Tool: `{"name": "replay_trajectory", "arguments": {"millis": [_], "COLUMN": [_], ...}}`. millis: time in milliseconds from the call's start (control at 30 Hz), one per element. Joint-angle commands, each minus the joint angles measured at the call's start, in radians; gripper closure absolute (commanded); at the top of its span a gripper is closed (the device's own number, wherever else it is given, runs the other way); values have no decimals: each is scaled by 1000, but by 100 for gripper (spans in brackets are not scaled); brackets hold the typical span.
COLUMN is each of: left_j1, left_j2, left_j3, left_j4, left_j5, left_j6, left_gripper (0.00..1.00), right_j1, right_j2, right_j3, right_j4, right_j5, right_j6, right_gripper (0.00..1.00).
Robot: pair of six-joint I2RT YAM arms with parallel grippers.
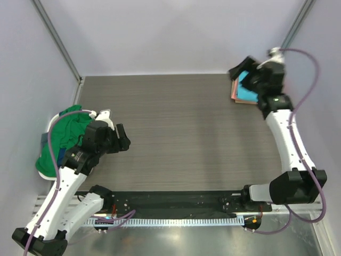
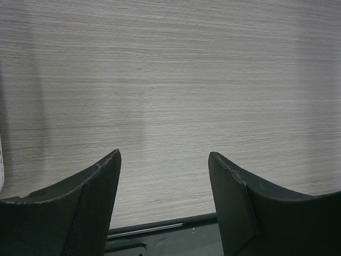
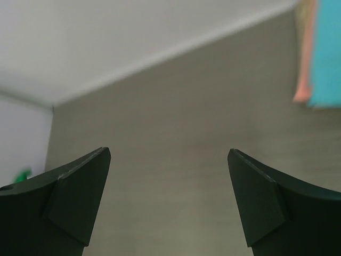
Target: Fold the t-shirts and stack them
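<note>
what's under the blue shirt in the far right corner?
A salmon-pink t-shirt, its edge showing past the sky-blue t-shirt's left and near sides. The right hand and its wrist cover their far part; a tan t-shirt's edge shows beneath the salmon-pink one.

No text, label, brand mark, number or sign is legible in any of the three views.
</note>
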Motion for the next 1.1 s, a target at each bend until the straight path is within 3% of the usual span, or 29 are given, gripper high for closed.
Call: {"name": "replay_trajectory", "arguments": {"millis": [0,200,300,333,367,400,533,967,1067], "left_j1": [6,6,7,7,7,10,23,27,26], "left_j2": [-14,-19,-34,-43,-48,-54,-74,-62,-50], "left_j3": [1,8,10,10,10,10,7,19,25], "left_j4": [43,20,9,7,3,1,1,-62,-76], "left_j5": [7,-81,-136,-148,-165,-185,-236,-403,-449], "left_j6": [11,-4,-10,-13,-21,-24,-30,-94,-108], "left_gripper": [32,28,23,18,5,0,0,0,0], "right_j1": [232,463,554,586,600,607,611,611,612], "right_j2": [-37,-68,-97,-129,-143,-161,-224,-241,-256], "right_j3": [-162,-477,-587,-645,-673,-702,-825,-925,-913], "right_j4": [-32,140,186,221,243,266,392,393,329], "right_j5": [-93,-302,-291,-281,-271,-267,-271,-190,-22], "right_j6": [37,96,116,118,123,139,170,144,144], "right_gripper": [0,0,0,0,0,0,0,0,0]}}
